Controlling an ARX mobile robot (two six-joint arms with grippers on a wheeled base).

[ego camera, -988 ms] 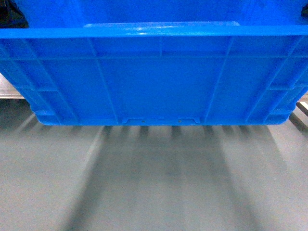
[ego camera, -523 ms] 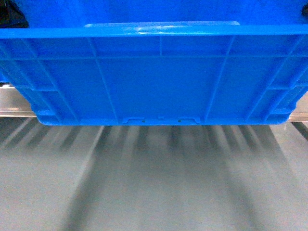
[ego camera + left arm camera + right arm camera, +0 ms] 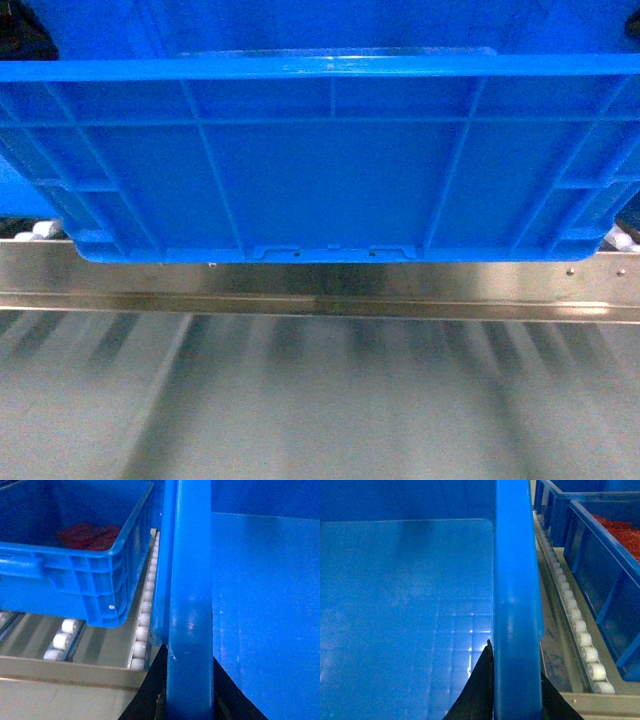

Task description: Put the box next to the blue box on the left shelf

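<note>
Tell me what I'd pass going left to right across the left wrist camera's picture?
A blue crate holding something red → a track of white rollers on the steel shelf → the carried box's upright rim → that box's bare floor.

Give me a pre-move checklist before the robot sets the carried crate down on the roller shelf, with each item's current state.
1. Left gripper clamped on the carried crate wall: ok, a dark finger shows on each side of the rim.
2. Right gripper clamped likewise: ok.
3. Crate bottom above the shelf's front rail: ok in the head view.
4. Gap to the left neighbour crate holding red items: ok, roller track shows between them.
5. Gap to the right neighbour crate: ok, rollers visible between.
6. Lane under the carried crate free: cannot tell, hidden.
</note>
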